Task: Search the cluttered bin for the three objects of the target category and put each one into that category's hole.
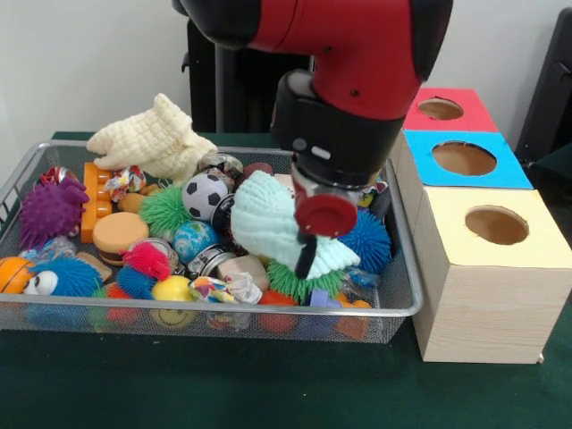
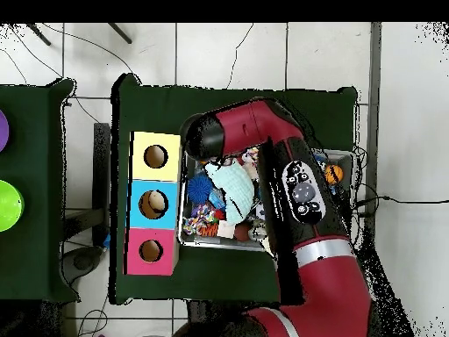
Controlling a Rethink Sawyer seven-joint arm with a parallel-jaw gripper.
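Observation:
The silver wire-mesh bin (image 1: 223, 310) is full of toys; it also shows in the overhead view (image 2: 188, 241). My gripper (image 1: 307, 264) hangs over the bin's right half, shut on a mint-green waffle cloth (image 1: 268, 223) that it holds just above the toys. The cloth also shows in the overhead view (image 2: 235, 189), where the arm hides the gripper. No plush tiger or bear shows; they are hidden or out of view. The red-panelled hole (image 1: 440, 108) tops the farthest box to the right of the bin, and shows in the overhead view (image 2: 151, 251).
A cream cloth (image 1: 152, 138) lies on the bin's far left rim. A soccer ball (image 1: 205, 196), a purple spiky ball (image 1: 51, 210) and a blue spiky ball (image 1: 366, 241) lie in the bin. The blue-panelled hole (image 1: 464, 158) and yellow-panelled hole (image 1: 497, 225) are nearer.

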